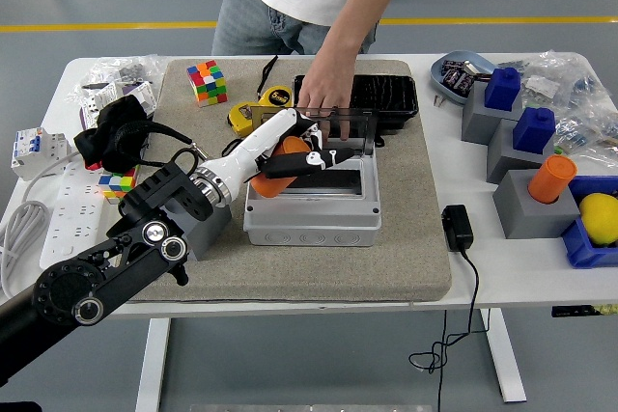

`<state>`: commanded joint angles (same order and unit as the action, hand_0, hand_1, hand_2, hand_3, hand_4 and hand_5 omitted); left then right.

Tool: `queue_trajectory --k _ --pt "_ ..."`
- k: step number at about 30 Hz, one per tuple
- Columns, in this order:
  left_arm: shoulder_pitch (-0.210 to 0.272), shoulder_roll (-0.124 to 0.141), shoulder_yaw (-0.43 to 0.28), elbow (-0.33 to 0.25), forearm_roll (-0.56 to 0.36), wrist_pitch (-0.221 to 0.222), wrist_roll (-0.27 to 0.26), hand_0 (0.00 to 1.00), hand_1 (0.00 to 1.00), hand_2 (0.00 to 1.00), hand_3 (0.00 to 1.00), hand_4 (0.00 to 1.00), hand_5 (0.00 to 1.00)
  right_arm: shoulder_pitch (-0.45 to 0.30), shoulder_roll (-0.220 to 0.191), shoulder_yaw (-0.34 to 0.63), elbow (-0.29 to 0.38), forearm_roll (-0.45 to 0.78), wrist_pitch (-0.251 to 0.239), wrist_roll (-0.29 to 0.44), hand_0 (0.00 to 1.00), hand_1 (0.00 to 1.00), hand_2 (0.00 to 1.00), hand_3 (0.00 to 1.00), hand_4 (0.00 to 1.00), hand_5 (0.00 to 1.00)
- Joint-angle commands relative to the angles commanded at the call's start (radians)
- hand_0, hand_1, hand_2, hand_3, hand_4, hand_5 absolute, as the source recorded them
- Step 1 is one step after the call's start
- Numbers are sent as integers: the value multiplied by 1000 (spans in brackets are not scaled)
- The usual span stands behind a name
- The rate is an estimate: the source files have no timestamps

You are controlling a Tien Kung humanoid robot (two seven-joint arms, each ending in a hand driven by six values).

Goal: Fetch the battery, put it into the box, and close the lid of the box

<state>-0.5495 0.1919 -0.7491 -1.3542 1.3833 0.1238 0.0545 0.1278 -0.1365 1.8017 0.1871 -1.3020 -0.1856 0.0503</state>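
We're reaching in from the left edge of the tabletop with our left hand [290,153], fingers curled around the battery [281,163], carrying it over the left part of the box [311,198] opening in the middle of the mat [406,238]. The battery is looking like a stubby orange cylinder, mostly hidden by our fingers. Risk we're seeing: it's hanging close to the box's left rim, so letting go here could tip it onto the rim instead of inside. A person's hand [326,94] is propping the clear lid [333,127] open, so bumping that is possible too. The right arm isn't showing.
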Motion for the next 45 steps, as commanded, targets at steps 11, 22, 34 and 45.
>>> queue_trajectory --k 11,22,34,45 --pt "-65 -74 54 163 -68 37 -87 29 2 15 2 903 631 5 -1 -19 1 11 -2 -1 791 731 728 781 998 998" --pt "-105 -129 61 281 -57 94 -154 32 2 15 2 903 631 9 -1 -18 0 7 -1 -1 790 732 728 781 998 998" --pt "-102 -144 69 327 -63 136 -250 34 2 18 2 907 636 9 0 -15 0 6 -1 -1 791 732 728 780 998 998" --pt "-88 -127 91 294 -27 117 -241 39 2 27 2 921 645 9 1 -11 0 5 -2 -1 790 731 728 781 998 998"
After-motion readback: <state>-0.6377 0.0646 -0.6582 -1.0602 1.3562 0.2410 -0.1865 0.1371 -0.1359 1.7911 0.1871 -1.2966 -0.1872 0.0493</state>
